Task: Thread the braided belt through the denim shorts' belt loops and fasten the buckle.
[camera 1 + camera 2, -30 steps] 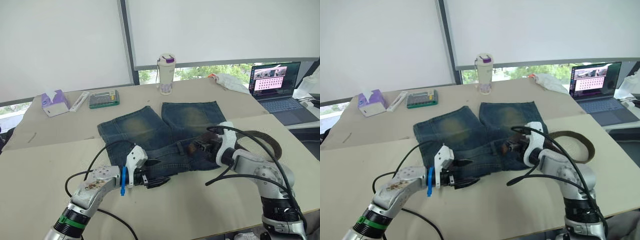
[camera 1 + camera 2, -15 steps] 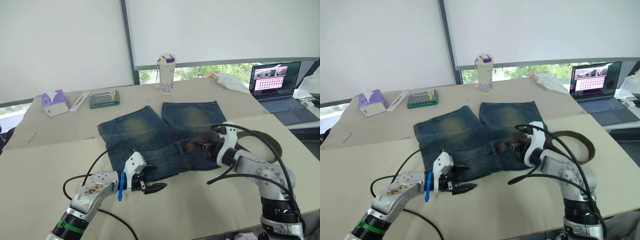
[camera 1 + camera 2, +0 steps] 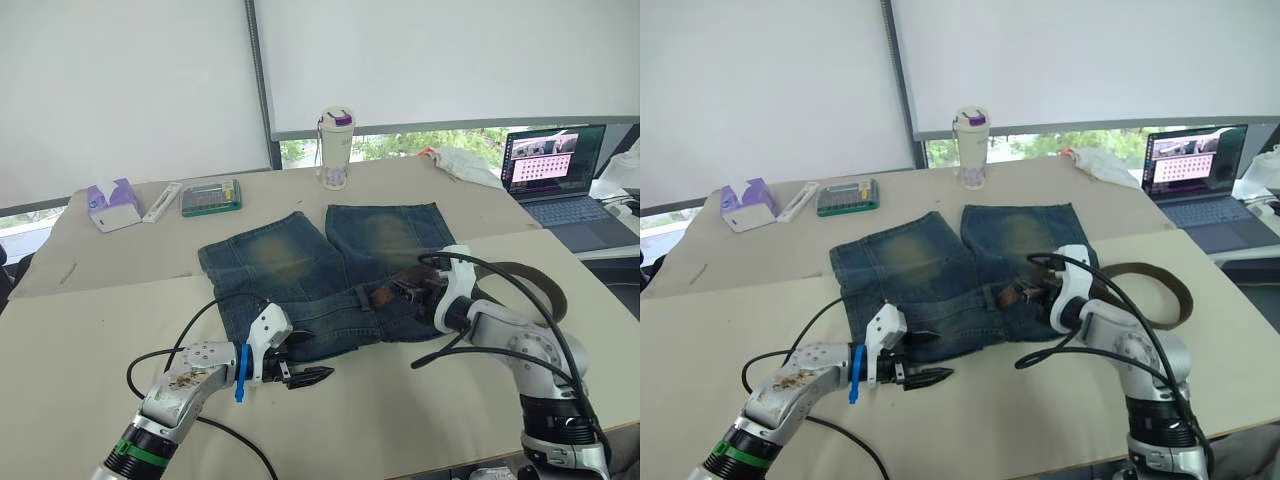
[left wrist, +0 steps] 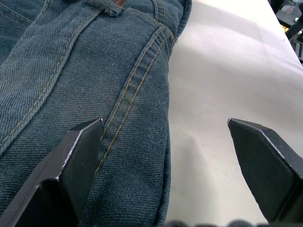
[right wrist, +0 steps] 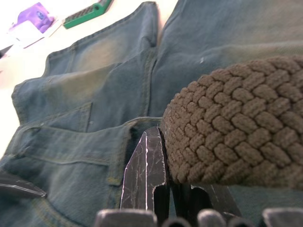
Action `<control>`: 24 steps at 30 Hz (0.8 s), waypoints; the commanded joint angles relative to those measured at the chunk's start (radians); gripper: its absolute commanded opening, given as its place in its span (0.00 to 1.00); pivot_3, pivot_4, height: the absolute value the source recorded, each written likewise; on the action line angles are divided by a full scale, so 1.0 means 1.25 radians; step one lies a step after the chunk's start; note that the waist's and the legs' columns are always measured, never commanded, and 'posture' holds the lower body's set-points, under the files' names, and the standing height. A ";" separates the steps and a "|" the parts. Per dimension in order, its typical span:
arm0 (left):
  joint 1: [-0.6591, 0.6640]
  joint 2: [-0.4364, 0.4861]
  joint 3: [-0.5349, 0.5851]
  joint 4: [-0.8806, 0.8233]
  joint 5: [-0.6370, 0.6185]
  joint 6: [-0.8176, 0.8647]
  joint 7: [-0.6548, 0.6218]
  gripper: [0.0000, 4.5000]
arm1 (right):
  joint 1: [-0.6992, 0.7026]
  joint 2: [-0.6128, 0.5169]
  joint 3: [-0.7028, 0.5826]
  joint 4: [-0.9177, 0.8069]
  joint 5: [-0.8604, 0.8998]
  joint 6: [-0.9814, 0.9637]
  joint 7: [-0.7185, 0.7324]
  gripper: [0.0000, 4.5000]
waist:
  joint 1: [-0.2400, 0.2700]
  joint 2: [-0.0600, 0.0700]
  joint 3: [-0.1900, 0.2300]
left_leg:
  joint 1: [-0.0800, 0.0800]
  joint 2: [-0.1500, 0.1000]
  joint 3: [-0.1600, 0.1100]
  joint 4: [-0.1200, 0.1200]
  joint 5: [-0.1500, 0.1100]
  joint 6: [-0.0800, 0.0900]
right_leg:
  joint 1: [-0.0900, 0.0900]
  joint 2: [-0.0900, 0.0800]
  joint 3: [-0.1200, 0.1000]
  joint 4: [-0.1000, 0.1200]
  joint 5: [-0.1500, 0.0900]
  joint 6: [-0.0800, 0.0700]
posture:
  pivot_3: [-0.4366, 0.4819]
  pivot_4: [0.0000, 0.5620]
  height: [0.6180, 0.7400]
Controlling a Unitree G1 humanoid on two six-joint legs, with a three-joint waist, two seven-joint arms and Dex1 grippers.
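1. Lying flat on the worktop [image 3: 90,330], the denim shorts [image 3: 310,265] are spread with the waistband nearest both end effectors.
2. The left end effector [image 3: 305,377] is seen spread wide just off the waistband's near edge; in its wrist view one finger [image 4: 78,156] is over denim, the other over bare worktop.
3. The braided belt [image 5: 236,137] is clamped in the right end effector [image 3: 1025,294], at the waistband.
4. Behind that end effector, the belt is looped across the worktop.
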 commanded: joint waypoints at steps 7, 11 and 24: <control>-0.012 -0.010 0.012 0.011 0.017 -0.012 0.004 0.99 | -0.017 -0.006 0.081 0.070 -0.130 -0.071 0.011 0.00 | -0.002 0.000 0.000 | 0.001 0.000 0.000 0.000 0.000 0.000 | 0.000 0.001 0.000 0.000 0.000 0.000 | 0.48 0.27 1.00; -0.011 -0.013 0.009 0.019 0.031 -0.016 0.007 0.99 | -0.027 0.012 0.110 0.068 -0.132 -0.071 0.048 0.00 | -0.003 0.001 0.000 | 0.001 0.000 0.000 0.000 0.000 0.000 | 0.000 0.001 0.000 0.000 0.000 0.000 | 0.48 0.27 1.00; -0.011 -0.027 0.010 0.024 0.049 -0.008 0.014 0.99 | -0.047 0.074 0.132 0.039 -0.150 -0.061 0.086 0.00 | -0.007 0.001 -0.001 | 0.001 0.001 0.000 0.000 0.000 0.000 | 0.000 0.001 0.000 0.000 0.000 0.000 | 0.48 0.27 1.00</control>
